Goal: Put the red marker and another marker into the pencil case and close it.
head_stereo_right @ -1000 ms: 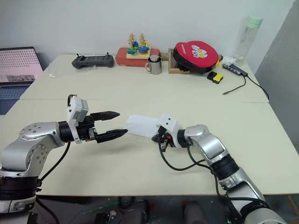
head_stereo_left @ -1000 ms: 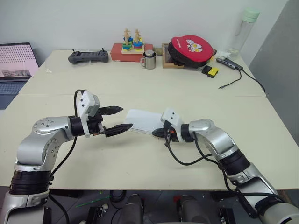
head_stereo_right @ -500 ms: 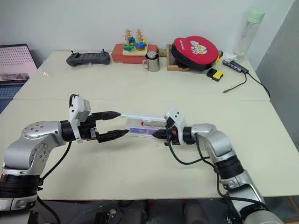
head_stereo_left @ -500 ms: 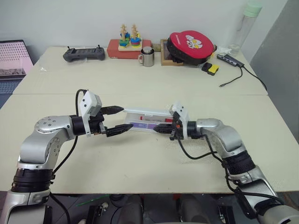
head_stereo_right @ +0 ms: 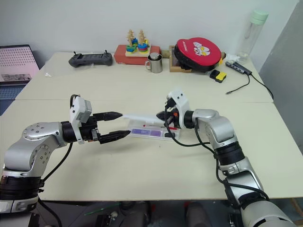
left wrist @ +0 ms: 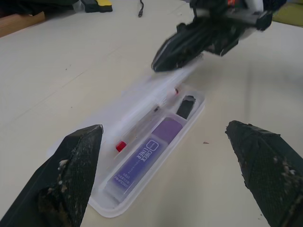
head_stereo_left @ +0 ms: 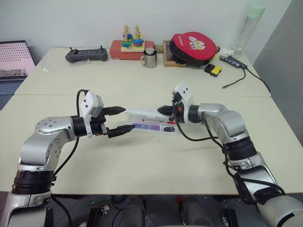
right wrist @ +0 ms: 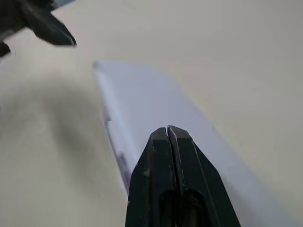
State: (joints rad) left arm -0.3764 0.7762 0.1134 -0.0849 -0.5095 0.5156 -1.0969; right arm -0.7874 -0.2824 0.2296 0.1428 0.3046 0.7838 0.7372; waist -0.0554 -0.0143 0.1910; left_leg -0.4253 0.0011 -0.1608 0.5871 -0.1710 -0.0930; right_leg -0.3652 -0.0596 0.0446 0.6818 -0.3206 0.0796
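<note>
On the beige table point(head_stereo_left: 156, 156), the pencil case point(left wrist: 142, 189) lies open holding the red marker point(left wrist: 142, 126) and another marker point(left wrist: 144, 158); left fingers point(left wrist: 71, 175) apart, right fingers point(right wrist: 168, 179) together.

The case point(left wrist: 191, 112) looks like thin, smooth, translucent white plastic. The purple marker point(left wrist: 145, 158) has a smooth printed barrel. The table point(head_stereo_left: 156, 165) is matt beige; the far mug point(head_stereo_left: 151, 59) is shiny metal.

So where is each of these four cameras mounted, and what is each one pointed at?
Left eye and right eye views: on the head, looking forward and down at the table; both arms show, with the pencil case between the left gripper and right gripper.
Left wrist view: on the left wrist, looking along its open fingers at the purple marker and red marker in the case.
Right wrist view: on the right wrist, over its shut fingers, at the case's lid.
Shared: all views show the case.
</note>
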